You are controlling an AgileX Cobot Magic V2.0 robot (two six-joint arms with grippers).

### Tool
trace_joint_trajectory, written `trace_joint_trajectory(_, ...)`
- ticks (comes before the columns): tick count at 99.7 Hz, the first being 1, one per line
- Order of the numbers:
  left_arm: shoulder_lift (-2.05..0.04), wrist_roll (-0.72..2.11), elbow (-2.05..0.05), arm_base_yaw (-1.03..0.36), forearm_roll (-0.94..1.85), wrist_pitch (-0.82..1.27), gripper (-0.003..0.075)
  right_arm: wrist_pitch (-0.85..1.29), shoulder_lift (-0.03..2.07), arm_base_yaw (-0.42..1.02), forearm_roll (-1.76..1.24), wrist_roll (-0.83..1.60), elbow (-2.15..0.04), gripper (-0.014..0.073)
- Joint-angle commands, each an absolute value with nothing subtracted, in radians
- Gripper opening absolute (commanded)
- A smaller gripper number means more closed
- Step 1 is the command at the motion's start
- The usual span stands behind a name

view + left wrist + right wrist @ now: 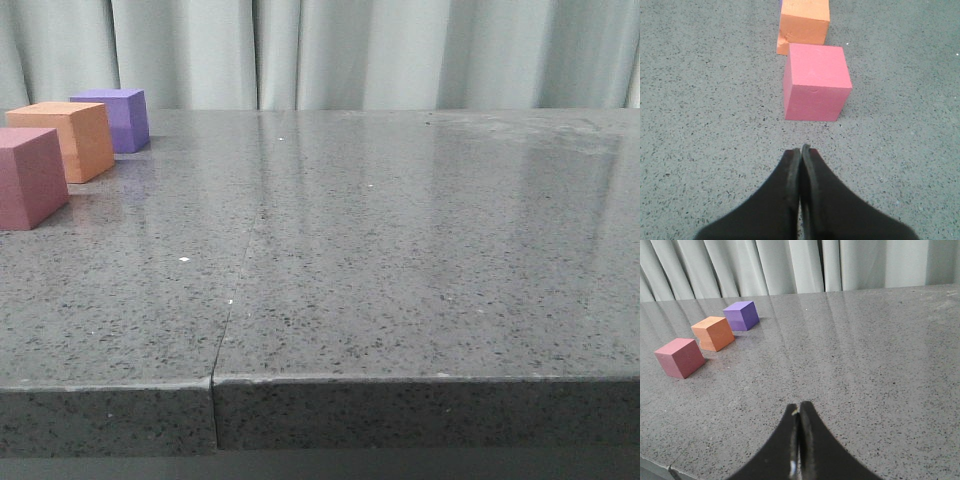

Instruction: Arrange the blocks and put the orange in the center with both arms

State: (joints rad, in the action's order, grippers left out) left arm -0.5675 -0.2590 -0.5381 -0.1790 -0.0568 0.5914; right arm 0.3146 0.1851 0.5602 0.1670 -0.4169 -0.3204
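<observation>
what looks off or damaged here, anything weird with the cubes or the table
The orange cube has a dented, creased lower corner, seen in the left wrist view. The table shows a seam running to its front edge. The pink-red cube and purple cube look intact, and the row is slightly uneven.

Ahead of the closed left gripper [800, 150], bare speckled grey stone tabletop [700, 100], then the pink-red foam cube [816, 82] blocks the way, with the orange foam cube [804, 25] just behind it. Ahead of the closed right gripper [800, 407] the tabletop runs unobstructed; the purple foam cube [741, 315] and its neighbours stand well off to one side.
</observation>
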Motion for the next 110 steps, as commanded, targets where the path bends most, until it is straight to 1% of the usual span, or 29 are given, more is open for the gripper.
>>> trace_joint_trajectory(1, -0.534, -0.236, -0.533, -0.169, -0.06, 0.446, -0.002, 0.227, 0.192, 0.558, 0.185, -0.408, -0.347, -0.0067)
trace_joint_trajectory(18, -0.458, -0.084, -0.439, -0.097, 0.0, 0.236, -0.002, 0.227, 0.192, 0.558, 0.185, -0.408, -0.347, -0.0067)
trace_joint_trajectory(32, -0.365, -0.059, -0.335, -0.043, 0.0, 0.097, -0.002, 0.227, 0.192, 0.558, 0.185, -0.408, -0.347, -0.0067)
trace_joint_trajectory(56, -0.183, -0.059, -0.183, 0.003, 0.0, 0.081, -0.002, 0.227, 0.192, 0.558, 0.185, -0.408, -0.347, -0.0067)
trace_joint_trajectory(83, 0.009, -0.059, -0.04, 0.003, 0.0, 0.081, -0.002, 0.227, 0.192, 0.558, 0.185, -0.408, -0.347, -0.0067)
trace_joint_trajectory(90, 0.036, -0.059, -0.007, 0.003, 0.0, 0.069, -0.002, 0.227, 0.192, 0.558, 0.185, -0.408, -0.347, -0.0067)
trace_joint_trajectory(100, 0.034, -0.059, 0.044, 0.003, 0.0, -0.039, -0.002, 0.226, 0.192, 0.558, 0.185, -0.408, -0.347, -0.0067)
trace_joint_trajectory(110, 0.034, -0.059, 0.041, 0.003, 0.0, -0.039, -0.002, 0.225, 0.192, 0.558, 0.185, -0.408, -0.347, -0.0067)
